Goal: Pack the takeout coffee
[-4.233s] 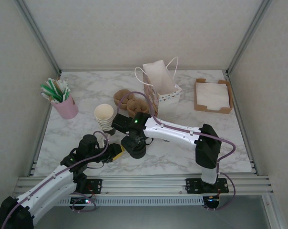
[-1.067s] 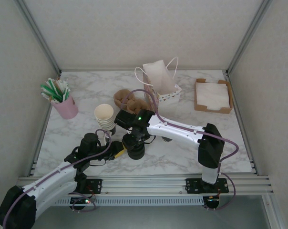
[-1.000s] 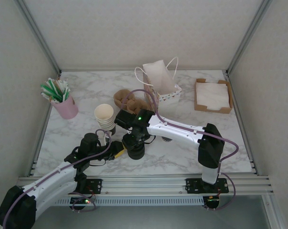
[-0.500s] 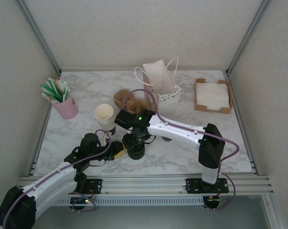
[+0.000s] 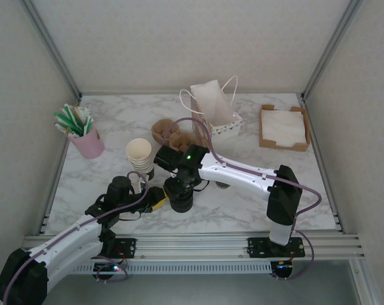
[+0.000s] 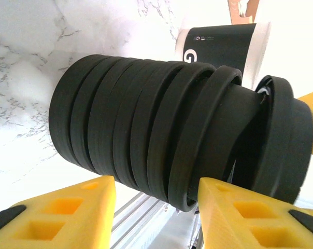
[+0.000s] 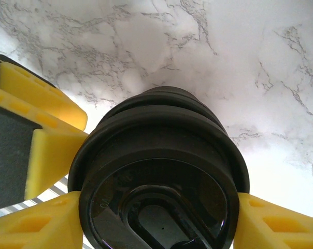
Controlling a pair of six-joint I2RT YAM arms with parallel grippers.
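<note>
A stack of black lids (image 5: pixel 181 203) stands on the marble table (image 5: pixel 243 213) near the front. My right gripper (image 5: pixel 179 192) comes down on it from above. In the right wrist view its yellow fingers (image 7: pixel 260 220) press both sides of the top lid (image 7: pixel 156 197), so my right gripper (image 7: pixel 159 220) is shut on it. My left gripper (image 5: pixel 161 203) reaches in from the left. In its own view the left gripper (image 6: pixel 156 207) is part open beside the stack (image 6: pixel 130 119), and the top lid (image 6: pixel 281 140) sits slightly apart from the rest. The takeout coffee shows behind the stack in the left wrist view.
A stack of lidless cream cups (image 5: pixel 138 154) stands just behind my left gripper. Further back are brown cup carriers (image 5: pixel 168 133), a white paper bag (image 5: pixel 212 103), a pink cup of straws (image 5: pixel 85 138) at the left and a box of napkins (image 5: pixel 284 127) at the right.
Hardly anything has moved. The right arm's elbow has drifted slightly to the right, while both grippers stay at the lid stack.
</note>
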